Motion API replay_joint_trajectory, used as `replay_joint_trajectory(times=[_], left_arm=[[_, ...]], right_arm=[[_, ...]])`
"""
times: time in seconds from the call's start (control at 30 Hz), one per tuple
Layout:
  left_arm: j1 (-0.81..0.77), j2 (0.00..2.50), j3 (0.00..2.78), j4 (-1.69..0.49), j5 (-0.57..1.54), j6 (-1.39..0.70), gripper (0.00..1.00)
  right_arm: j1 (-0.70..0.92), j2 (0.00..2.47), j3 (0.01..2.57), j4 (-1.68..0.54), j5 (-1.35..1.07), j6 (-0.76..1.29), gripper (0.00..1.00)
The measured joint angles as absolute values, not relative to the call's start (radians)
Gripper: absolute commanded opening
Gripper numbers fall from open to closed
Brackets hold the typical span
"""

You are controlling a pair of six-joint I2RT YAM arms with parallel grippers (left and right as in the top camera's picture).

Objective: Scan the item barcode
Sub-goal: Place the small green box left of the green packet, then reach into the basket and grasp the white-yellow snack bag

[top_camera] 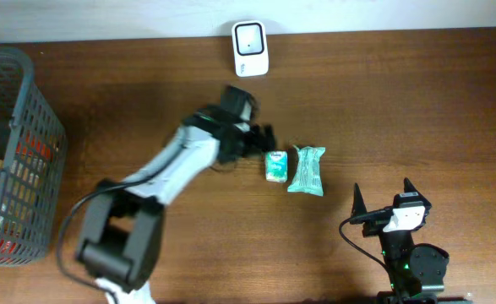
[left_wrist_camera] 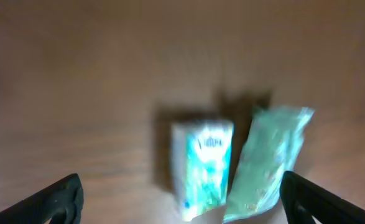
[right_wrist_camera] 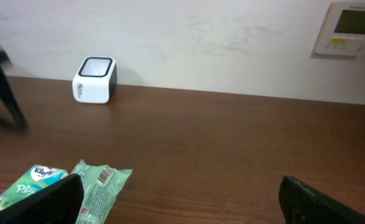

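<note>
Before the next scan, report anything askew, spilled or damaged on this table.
Nothing stands out. The small green-and-white tissue packet and the crinkled mint-green plastic pouch lie side by side, both apparently intact, and the white boxy barcode scanner stands upright behind them. The pouch's creases look like ordinary wrapping.

On the table, you see the tissue pack just ahead of the left end effector, with the pouch just beside the pack on its far side. The scanner and the basket lie well apart from that end effector.
</note>
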State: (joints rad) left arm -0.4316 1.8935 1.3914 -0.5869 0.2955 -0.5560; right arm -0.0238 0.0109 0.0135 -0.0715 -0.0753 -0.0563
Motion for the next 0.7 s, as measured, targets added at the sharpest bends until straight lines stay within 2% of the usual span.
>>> replay_joint_trajectory(times=[0.07, 0.1, 0.27, 0.33, 0.53, 0.63, 0.7], left_arm=[[-0.376, 1.844, 1.428, -0.624, 0.273, -0.52, 0.99], [-0.287, 1.744, 1.505, -0.662, 0.219, -0.469, 0.99], [-0.059, 1.547, 1.675, -0.707, 0.121, -0.303, 0.99], [0.063, 1.477, 1.711, -0.721, 0.006, -0.241, 0.99], [0.373, 1.44, 1.716, -0.786, -0.291, -0.188, 0.99], [0.479, 1.468, 1.714, -0.832, -0.354, -0.179, 0.92], [0.53, 1.497, 1.707, -0.871, -0.374, -0.176, 0.91]], right_arm=[[-0.024, 0.011, 0.014, -0.071, -0.075, -0.056, 0.99], [-0.024, 0.011, 0.014, -0.071, -0.075, -0.056, 0.99], [-0.024, 0.011, 0.014, -0.071, -0.075, -0.056, 0.99], [-0.024, 0.011, 0.014, -0.072, -0.075, -0.056, 0.99], [-0.024, 0.011, 0.014, -0.072, -0.075, -0.056, 0.99], [-0.024, 0.011, 0.014, -0.072, -0.075, -0.056, 0.99], [-0.024, 0.011, 0.014, -0.071, -0.075, -0.056, 0.99]])
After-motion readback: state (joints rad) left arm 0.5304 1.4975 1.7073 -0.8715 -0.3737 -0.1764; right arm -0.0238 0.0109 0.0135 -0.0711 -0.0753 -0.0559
